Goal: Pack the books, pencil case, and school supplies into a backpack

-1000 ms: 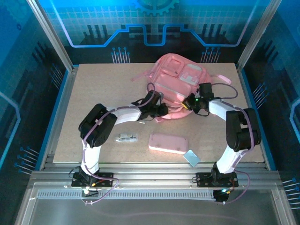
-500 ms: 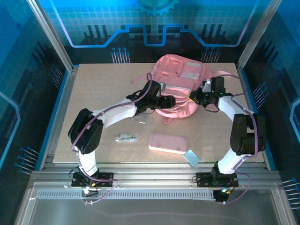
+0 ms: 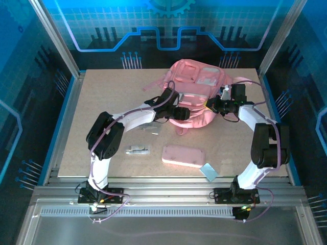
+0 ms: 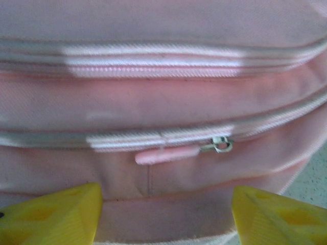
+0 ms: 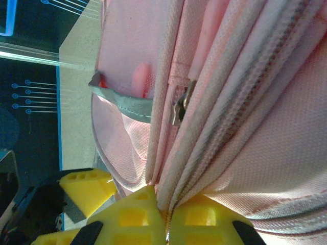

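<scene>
The pink backpack point(image 3: 196, 89) lies at the back middle of the table. My right gripper point(image 3: 213, 105) is shut on a fold of its fabric point(image 5: 168, 204) by a zipper seam, at its near right side. At the backpack's near edge, my left gripper point(image 3: 184, 113) stands open. Between its yellow fingertips point(image 4: 48, 217) lies a closed zipper with a metal slider point(image 4: 222, 144) and pink pull tab point(image 4: 166, 154), untouched. The pink pencil case point(image 3: 184, 155) lies flat near the front. Near it are a white-silver pen-like stick point(image 3: 138, 150), a pale blue rectangle point(image 3: 208, 171) and a clear packet point(image 3: 151, 127). The books are out of view.
A pink strap point(image 3: 153, 84) trails left of the backpack, and another loops to its right point(image 3: 250, 84). Metal frame posts and blue walls enclose the table point(image 3: 102, 102). Bare tabletop stretches along the left side.
My left gripper has opened and let go of the backpack's edge, then drawn back slightly. My right gripper has pulled its fold up and back, bunching the backpack.
</scene>
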Robot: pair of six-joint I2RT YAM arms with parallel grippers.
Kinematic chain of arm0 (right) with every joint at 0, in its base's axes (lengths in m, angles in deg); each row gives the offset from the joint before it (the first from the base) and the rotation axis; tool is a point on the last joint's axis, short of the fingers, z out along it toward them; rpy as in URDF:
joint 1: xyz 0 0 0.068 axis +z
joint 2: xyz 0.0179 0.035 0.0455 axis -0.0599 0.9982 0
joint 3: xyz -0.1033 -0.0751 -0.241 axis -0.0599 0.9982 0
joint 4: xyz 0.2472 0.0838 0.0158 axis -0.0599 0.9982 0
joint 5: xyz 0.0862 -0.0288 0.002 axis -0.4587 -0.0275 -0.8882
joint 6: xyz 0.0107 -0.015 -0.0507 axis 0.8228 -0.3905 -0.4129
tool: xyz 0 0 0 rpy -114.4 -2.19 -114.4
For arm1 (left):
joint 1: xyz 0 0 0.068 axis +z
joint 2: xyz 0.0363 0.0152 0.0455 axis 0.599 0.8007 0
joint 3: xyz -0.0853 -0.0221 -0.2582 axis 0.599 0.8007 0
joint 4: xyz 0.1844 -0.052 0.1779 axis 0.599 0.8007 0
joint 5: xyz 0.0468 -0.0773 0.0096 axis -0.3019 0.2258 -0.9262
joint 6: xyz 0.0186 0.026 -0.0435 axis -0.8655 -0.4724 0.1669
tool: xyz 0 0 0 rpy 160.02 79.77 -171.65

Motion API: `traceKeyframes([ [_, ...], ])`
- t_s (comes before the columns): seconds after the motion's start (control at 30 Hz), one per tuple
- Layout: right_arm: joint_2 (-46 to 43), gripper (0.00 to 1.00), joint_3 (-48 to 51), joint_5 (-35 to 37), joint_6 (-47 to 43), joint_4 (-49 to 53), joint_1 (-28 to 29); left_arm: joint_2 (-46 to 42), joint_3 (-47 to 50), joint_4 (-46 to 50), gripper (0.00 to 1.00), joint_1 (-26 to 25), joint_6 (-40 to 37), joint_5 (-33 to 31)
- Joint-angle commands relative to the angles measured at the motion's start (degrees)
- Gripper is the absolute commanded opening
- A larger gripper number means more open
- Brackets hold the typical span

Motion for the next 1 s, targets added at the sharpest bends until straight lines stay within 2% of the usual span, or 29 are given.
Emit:
traceKeyframes([
  [0.0,-1.6,0.0,-0.6,-5.7,-2.5,-7.0,0.7,2.3,-2.0,-3.0,0.7,1.5,-1.9,0.6],
  [0.1,-1.9,0.0,-0.1,-5.6,-3.0,-6.9,1.0,3.8,-2.4,-7.2,0.7,1.9,-1.4,3.7],
  [0.2,-2.0,0.0,0.5,-5.6,-3.1,-7.0,1.0,5.3,-2.3,-12.7,0.69,2.3,1.0,10.3],
  [0.3,-2.0,0.0,1.1,-5.6,-3.2,-7.3,1.0,6.7,-2.2,-16.5,0.67,2.2,3.9,16.6],
  [0.47,-1.8,0.0,1.5,-5.2,-3.2,-7.3,0.8,5.2,1.3,-21.6,0.62,1.3,8.6,23.8],
  [0.7,-0.8,0.0,1.3,-5.7,-2.4,-8.2,0.6,0.2,6.6,-24.5,0.57,-0.5,10.0,23.7],
  [0.8,-0.6,0.0,1.3,-6.0,-2.0,-8.5,0.6,0.8,5.8,-22.2,0.55,-0.4,8.1,21.7],
  [0.97,-0.8,0.0,1.4,-6.0,-2.0,-8.3,0.6,3.7,1.5,-15.2,0.34,-0.5,2.8,20.5],
])
